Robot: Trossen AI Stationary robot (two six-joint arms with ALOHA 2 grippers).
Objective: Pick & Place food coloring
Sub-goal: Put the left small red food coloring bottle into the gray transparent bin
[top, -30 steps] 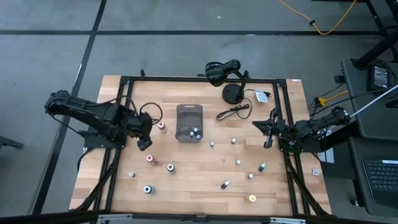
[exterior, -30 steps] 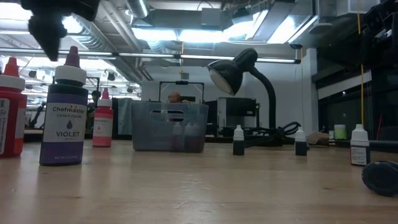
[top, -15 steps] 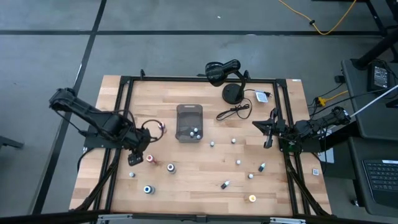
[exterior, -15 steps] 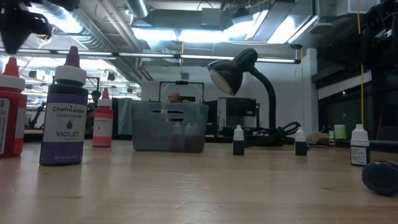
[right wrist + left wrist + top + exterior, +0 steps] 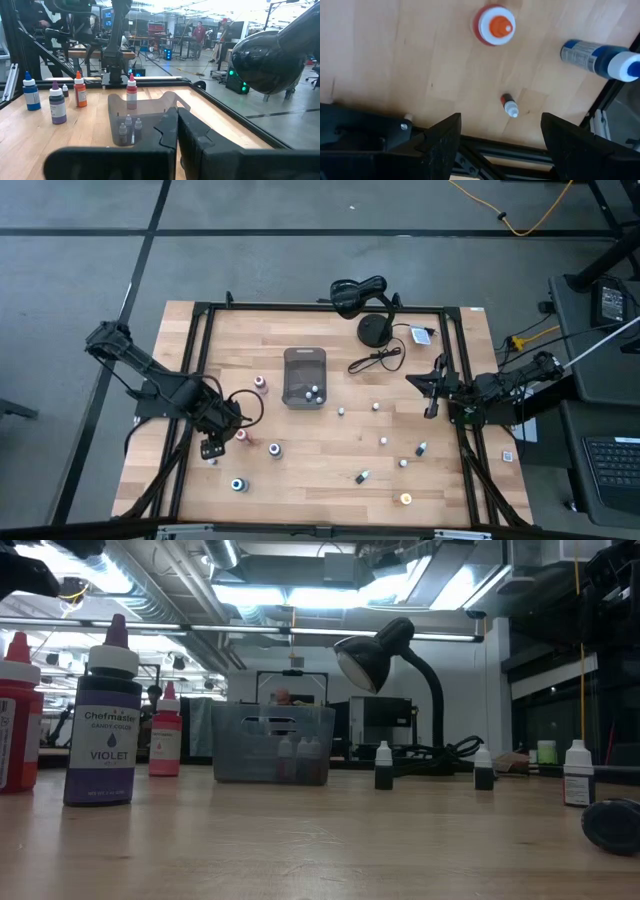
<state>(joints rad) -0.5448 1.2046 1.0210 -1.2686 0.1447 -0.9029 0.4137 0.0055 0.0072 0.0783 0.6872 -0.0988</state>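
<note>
On the left, our left gripper (image 5: 211, 448) is hovering with its fingers (image 5: 440, 145) spread wide and holding nothing, above a tiny dropper bottle (image 5: 509, 105) that is standing near the table's (image 5: 330, 480) left edge. An orange-capped bottle (image 5: 494, 25) and a blue bottle (image 5: 600, 57) are sitting nearby. Mid-table, the gray tray (image 5: 304, 376) is holding a few small bottles. More food coloring (image 5: 383, 441) is lying scattered to its right. At the right edge, our right gripper (image 5: 431, 395) is waiting, pinched closed and empty.
</note>
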